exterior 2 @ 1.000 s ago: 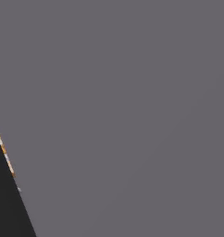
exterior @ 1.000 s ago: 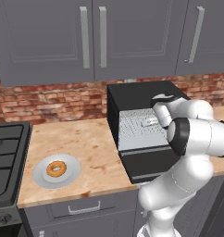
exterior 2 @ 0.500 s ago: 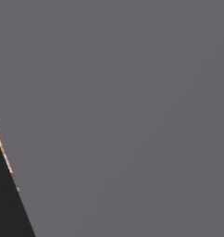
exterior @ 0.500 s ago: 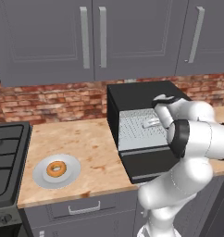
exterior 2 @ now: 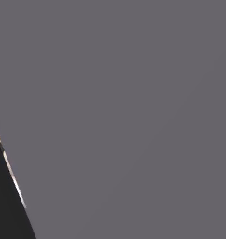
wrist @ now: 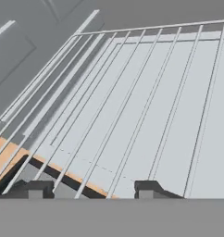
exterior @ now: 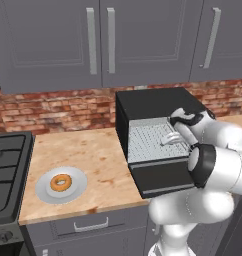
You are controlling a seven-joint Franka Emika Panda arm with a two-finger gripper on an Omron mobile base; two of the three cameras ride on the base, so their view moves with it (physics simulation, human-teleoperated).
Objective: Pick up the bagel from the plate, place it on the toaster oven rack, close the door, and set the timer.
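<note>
The end effector [wrist: 91, 189] hovers over the toaster oven rack [exterior: 153, 140], released and empty (fingertips apart). The bagel [exterior: 61, 182] lies on the plate [exterior: 45, 192], lower left. Retract clear of the rack, then descend centred over the ring.

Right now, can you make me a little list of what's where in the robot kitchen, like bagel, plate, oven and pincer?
bagel: on the plate, untouched
plate: on the counter, left of the oven
oven: black box, front open
door: dropped down, open
rack: pulled out over the door, nothing on it
pincer: open, holding nothing, over the rack
stove: at the counter's left end
</note>
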